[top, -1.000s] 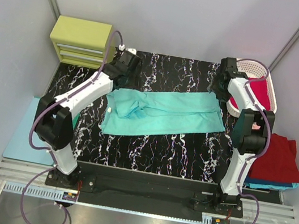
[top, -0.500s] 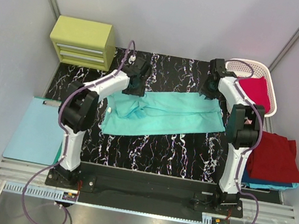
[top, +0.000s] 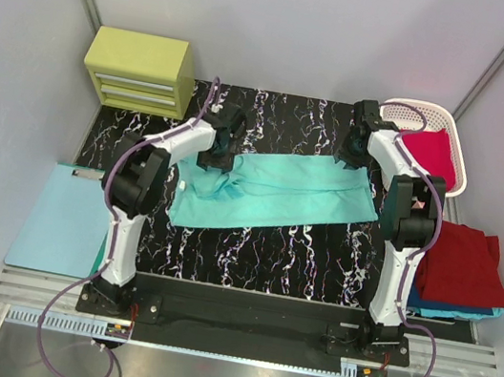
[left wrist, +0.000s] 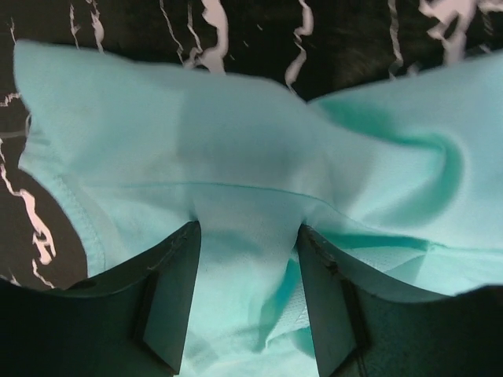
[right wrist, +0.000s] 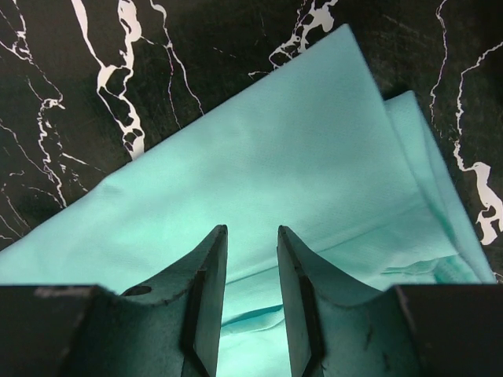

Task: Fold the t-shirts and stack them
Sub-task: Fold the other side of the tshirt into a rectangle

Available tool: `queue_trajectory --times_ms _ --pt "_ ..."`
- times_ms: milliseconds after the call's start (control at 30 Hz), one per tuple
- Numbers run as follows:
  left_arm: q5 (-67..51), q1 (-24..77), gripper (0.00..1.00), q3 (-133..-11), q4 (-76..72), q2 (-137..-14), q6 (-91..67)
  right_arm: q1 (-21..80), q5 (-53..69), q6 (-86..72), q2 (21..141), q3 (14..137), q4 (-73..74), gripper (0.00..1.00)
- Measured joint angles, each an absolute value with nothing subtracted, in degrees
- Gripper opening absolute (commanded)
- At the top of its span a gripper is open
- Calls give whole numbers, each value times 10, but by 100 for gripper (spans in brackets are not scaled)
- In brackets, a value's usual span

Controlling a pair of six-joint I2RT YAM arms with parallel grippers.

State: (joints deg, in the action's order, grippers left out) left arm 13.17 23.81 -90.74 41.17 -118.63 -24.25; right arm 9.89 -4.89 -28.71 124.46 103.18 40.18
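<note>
Black marbled table (top: 271, 250): white basket (top: 430, 109) holds crimson t-shirt (top: 430, 153); left gripper (left wrist: 247, 229) and right gripper (right wrist: 251, 232) are open over the mint-teal t-shirt (top: 280, 193).

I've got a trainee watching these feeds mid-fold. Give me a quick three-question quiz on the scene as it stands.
1. True or false: the mint-teal t-shirt lies spread out on the table.
2. Which shirt is in the white basket? A: the mint-teal one. B: the crimson t-shirt. C: a blue one.
3. Fill in (near or far): the left gripper and the right gripper are both at the mint-teal t-shirt's ___ edge, seen from the arm bases.

Key: 1 true; 2 B; 3 far.
</note>
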Motion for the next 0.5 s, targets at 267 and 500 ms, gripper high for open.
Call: queue_trajectory --times_ms 267,500 --pt "126 197 38 -1057 496 -1296 -244 103 -50 -289 1228 1003 402 40" --pt "118 178 39 -1216 557 -1386 -226 111 -54 -294 1177 973 401 41"
